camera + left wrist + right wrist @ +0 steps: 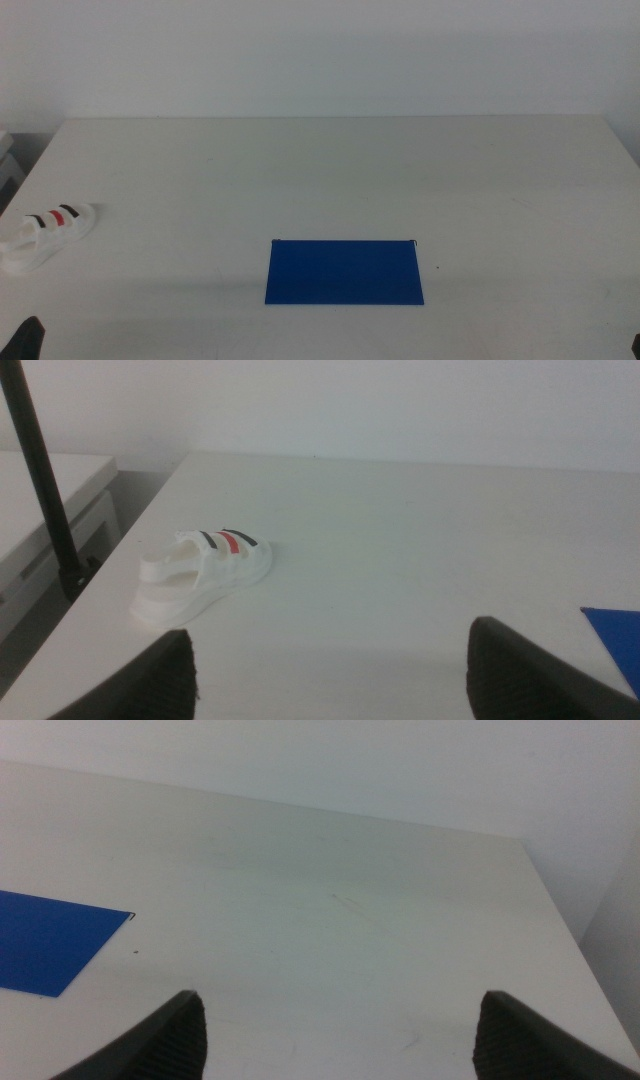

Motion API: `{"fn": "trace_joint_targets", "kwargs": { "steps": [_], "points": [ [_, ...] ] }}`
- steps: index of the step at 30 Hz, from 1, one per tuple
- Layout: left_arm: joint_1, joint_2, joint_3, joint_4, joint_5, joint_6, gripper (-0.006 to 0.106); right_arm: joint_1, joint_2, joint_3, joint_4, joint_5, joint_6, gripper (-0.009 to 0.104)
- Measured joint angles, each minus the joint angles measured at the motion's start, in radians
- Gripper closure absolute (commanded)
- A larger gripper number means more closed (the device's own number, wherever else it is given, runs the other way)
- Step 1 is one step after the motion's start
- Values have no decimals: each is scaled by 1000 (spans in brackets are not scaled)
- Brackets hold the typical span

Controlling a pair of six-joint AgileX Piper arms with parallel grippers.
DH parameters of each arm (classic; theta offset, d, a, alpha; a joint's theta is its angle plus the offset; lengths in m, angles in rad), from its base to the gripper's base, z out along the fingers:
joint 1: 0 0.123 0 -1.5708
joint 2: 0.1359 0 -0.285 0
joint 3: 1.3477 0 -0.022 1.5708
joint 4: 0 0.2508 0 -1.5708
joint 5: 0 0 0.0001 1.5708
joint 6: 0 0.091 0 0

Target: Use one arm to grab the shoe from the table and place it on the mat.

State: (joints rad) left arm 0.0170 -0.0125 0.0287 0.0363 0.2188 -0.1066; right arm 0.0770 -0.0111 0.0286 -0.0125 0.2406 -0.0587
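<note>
Shoe (45,236) lies on its sole at the left edge of the table (330,170), well apart from the blue mat (344,271) near the front middle. It looks light, small and fairly stiff in the sole, with softer straps striped black and red; a hold across the sides at the midfoot seems safest. No brand or writing can be read on it. The left gripper (330,665) is already moving near it, jaws wide apart; the right gripper (335,1030) likewise gapes over bare table.
</note>
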Motion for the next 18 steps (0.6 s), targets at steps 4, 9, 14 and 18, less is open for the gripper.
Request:
{"fn": "trace_joint_targets", "kwargs": {
  "steps": [4,9,14,18],
  "points": [
    [0,40,-43,1,4,0,8,0,0,0,0,0,0,17],
    [0,177,-176,2,26,0,8,0,0,0,0,0,0,17],
    [0,362,-339,3,65,0,8,0,0,0,0,0,0,17],
    [0,511,-455,3,75,0,8,0,0,0,0,0,0,17]
  ]
}}
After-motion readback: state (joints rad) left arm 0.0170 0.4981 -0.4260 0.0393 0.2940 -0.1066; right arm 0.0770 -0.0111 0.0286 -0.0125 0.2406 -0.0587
